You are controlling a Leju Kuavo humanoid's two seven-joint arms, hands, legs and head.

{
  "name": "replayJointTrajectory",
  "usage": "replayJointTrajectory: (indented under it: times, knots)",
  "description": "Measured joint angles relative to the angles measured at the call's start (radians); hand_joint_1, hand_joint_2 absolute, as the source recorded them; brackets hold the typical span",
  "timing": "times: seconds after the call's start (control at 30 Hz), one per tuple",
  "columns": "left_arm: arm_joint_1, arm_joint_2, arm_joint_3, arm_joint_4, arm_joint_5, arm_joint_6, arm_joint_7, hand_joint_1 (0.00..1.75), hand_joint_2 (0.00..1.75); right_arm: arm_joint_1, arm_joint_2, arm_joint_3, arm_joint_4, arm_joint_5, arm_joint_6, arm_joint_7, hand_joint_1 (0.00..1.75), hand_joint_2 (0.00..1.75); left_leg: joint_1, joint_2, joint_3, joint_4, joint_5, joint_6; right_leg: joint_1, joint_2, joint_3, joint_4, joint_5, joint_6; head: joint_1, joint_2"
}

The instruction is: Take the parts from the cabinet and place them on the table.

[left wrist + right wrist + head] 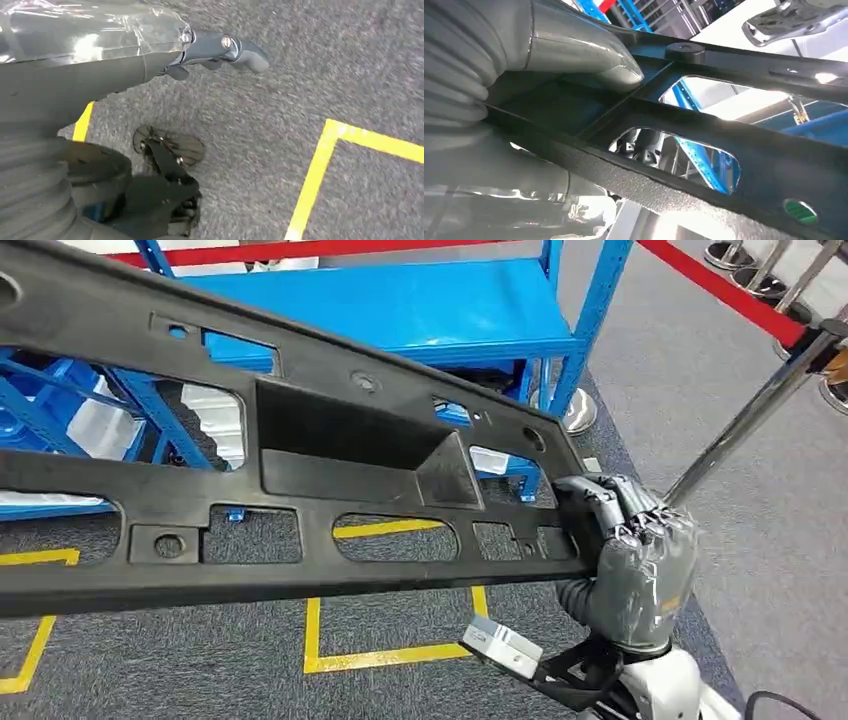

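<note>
Across the head view, a long black plastic part [300, 450] spans the frame from the upper left down to the lower right, held up in the air above the grey carpet floor [200, 660]. It is a flat moulded panel with many cut-out openings and a recessed box-like pocket near its middle.

Right robot hand [635, 560]: closed around the part's right end, dark fingers [600, 502] wrapped over the upper face. Right wrist view confirms the grip: the grey thumb [589, 55] presses flat on one face of the part [704, 125], with the rest of the hand on the other side of the part's edge rib. Firm hold on the part.

Left robot hand [220, 50]: seen in the left wrist view hanging over the carpet, fingers loosely extended, nothing in them. It is not touching the part.

Background: blue metal shelving [420, 310] stands behind the part, visible through its openings. Yellow tape lines [390, 655] mark the carpet below. A red barrier belt [720, 290] on a chrome post [750, 420] runs at the right.
</note>
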Motion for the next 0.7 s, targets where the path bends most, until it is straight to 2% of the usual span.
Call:
replayJointTrajectory:
  times: [0.03, 0.07, 0.1, 0.17, 0.2, 0.23, 0.27, 0.33, 0.37, 0.4, 0.43, 0.5, 0.53, 0.57, 0.6, 0.67, 0.7]
  knots:
    - [0.001, 0.000, 0.003, 0.000, 0.004, 0.002, -0.002, 0.00, 1.75, -0.005, 0.000, 0.000, 0.000, 0.000, 0.001, 0.001, 1.75, 1.75, 0.012, 0.001, 0.006, -0.019, 0.011, 0.008, 0.003, 0.001, -0.001, 0.002, -0.005, 0.004, 0.001, 0.000]
    - [-0.001, -0.001, 0.005, 0.000, 0.005, 0.003, -0.003, 0.00, 1.75, -0.009, 0.000, 0.001, 0.001, 0.000, 0.002, 0.001, 1.75, 1.75, 0.013, 0.001, 0.006, -0.024, 0.017, 0.013, 0.002, 0.007, -0.006, 0.020, -0.024, 0.007, 0.001, 0.000]
    - [-0.001, -0.001, 0.005, 0.000, 0.005, 0.003, -0.006, 0.00, 1.75, -0.014, 0.000, 0.002, 0.001, 0.000, 0.001, 0.001, 1.75, 1.75, 0.014, 0.000, 0.003, -0.025, 0.021, 0.019, 0.002, 0.010, -0.028, 0.070, -0.064, 0.008, 0.007, 0.000]
    - [0.002, -0.001, 0.005, 0.000, 0.005, 0.003, -0.011, 0.00, 1.75, -0.020, 0.000, 0.004, 0.002, 0.000, 0.001, 0.003, 1.75, 1.75, 0.013, 0.000, -0.002, -0.024, 0.022, 0.021, 0.001, 0.013, -0.090, 0.217, -0.136, 0.014, 0.017, 0.000]
    - [0.005, 0.000, 0.006, 0.000, 0.005, 0.003, -0.014, 0.00, 1.75, -0.021, 0.000, 0.006, 0.003, 0.000, 0.001, 0.004, 1.75, 1.75, 0.012, -0.001, -0.004, -0.023, 0.023, 0.022, 0.001, 0.014, -0.117, 0.281, -0.156, 0.017, 0.017, 0.000]
    - [0.008, 0.000, 0.006, 0.000, 0.005, 0.003, -0.015, 0.00, 1.75, -0.022, 0.000, 0.008, 0.005, 0.000, 0.001, 0.004, 1.75, 1.75, 0.012, -0.002, -0.005, -0.021, 0.023, 0.022, 0.001, 0.014, -0.120, 0.294, -0.148, 0.018, 0.018, 0.000]
    - [0.010, 0.000, 0.006, 0.000, 0.004, 0.002, -0.016, 0.00, 1.75, -0.023, 0.000, 0.010, 0.007, 0.000, 0.002, 0.004, 1.75, 1.75, 0.013, -0.004, -0.005, -0.019, 0.023, 0.022, 0.001, 0.014, -0.099, 0.257, -0.116, 0.019, 0.018, 0.000]
    - [0.010, 0.000, 0.006, 0.000, 0.004, 0.002, -0.017, 0.00, 1.75, -0.028, 0.000, 0.013, 0.008, 0.000, 0.001, 0.004, 1.75, 1.75, 0.014, -0.012, -0.004, -0.011, 0.020, 0.017, -0.002, 0.016, -0.007, 0.078, -0.024, 0.016, 0.021, 0.000]
    - [0.011, 0.000, 0.006, 0.000, 0.004, 0.002, -0.018, 0.00, 1.75, -0.032, 0.000, 0.013, 0.008, 0.000, 0.001, 0.004, 1.75, 1.75, 0.014, -0.014, -0.007, -0.005, 0.017, 0.012, -0.004, 0.025, 0.023, 0.007, -0.017, 0.013, 0.023, 0.000]
    - [0.010, 0.000, 0.006, 0.000, 0.004, 0.001, -0.019, 0.00, 1.75, -0.033, 0.000, 0.015, 0.010, 0.000, 0.001, 0.004, 1.75, 1.75, 0.007, -0.016, -0.015, 0.004, 0.015, 0.007, 0.002, 0.031, 0.027, -0.005, -0.024, 0.011, 0.022, 0.000]
    - [0.011, 0.000, 0.006, 0.000, 0.004, 0.001, -0.019, 0.00, 1.75, -0.033, 0.000, 0.015, 0.010, 0.000, 0.001, 0.004, 1.75, 1.75, 0.007, -0.019, -0.019, 0.004, 0.018, 0.001, 0.001, 0.030, 0.022, -0.002, -0.021, 0.003, 0.021, 0.000]
    - [0.013, 0.000, 0.006, 0.000, 0.005, 0.000, -0.020, 0.00, 1.75, -0.033, 0.000, 0.017, 0.011, 0.000, 0.001, 0.004, 1.75, 1.75, 0.010, -0.020, -0.019, -0.001, 0.024, -0.007, 0.005, 0.028, 0.020, -0.001, -0.018, -0.005, 0.017, 0.000]
    - [0.013, 0.000, 0.006, 0.000, 0.005, 0.000, -0.020, 0.00, 1.75, -0.034, 0.000, 0.018, 0.011, 0.000, 0.001, 0.004, 1.75, 1.75, 0.009, -0.022, -0.021, 0.002, 0.021, -0.013, 0.000, 0.024, 0.020, -0.009, -0.012, -0.014, 0.017, 0.000]
    - [0.012, 0.000, 0.007, 0.000, 0.008, 0.000, -0.021, 0.00, 1.75, -0.037, 0.000, 0.019, 0.011, 0.000, 0.001, 0.004, 1.75, 1.75, 0.013, -0.020, -0.021, 0.018, 0.006, -0.021, -0.003, 0.018, 0.021, -0.012, -0.009, -0.020, 0.016, 0.000]
    - [0.011, 0.000, 0.007, 0.000, 0.008, 0.000, -0.021, 0.00, 1.75, -0.038, 0.000, 0.019, 0.011, 0.000, 0.001, 0.004, 1.75, 1.75, 0.013, -0.016, -0.039, 0.060, -0.027, -0.027, -0.004, 0.016, 0.019, -0.013, -0.007, -0.024, 0.008, 0.000]
    - [0.011, 0.000, 0.007, 0.000, 0.010, 0.000, -0.017, 0.00, 1.75, -0.037, 0.000, 0.022, 0.012, 0.000, 0.000, 0.005, 1.75, 1.75, 0.018, -0.012, -0.103, 0.207, -0.103, -0.037, -0.003, 0.009, 0.016, -0.012, -0.007, -0.025, 0.003, 0.000]
    - [0.012, 0.000, 0.007, 0.000, 0.008, 0.000, -0.011, 0.00, 1.75, -0.035, 0.000, 0.023, 0.012, 0.000, -0.002, 0.010, 1.75, 1.75, 0.019, -0.012, -0.135, 0.278, -0.128, -0.040, -0.003, 0.004, 0.014, -0.011, -0.007, -0.025, 0.002, 0.000]
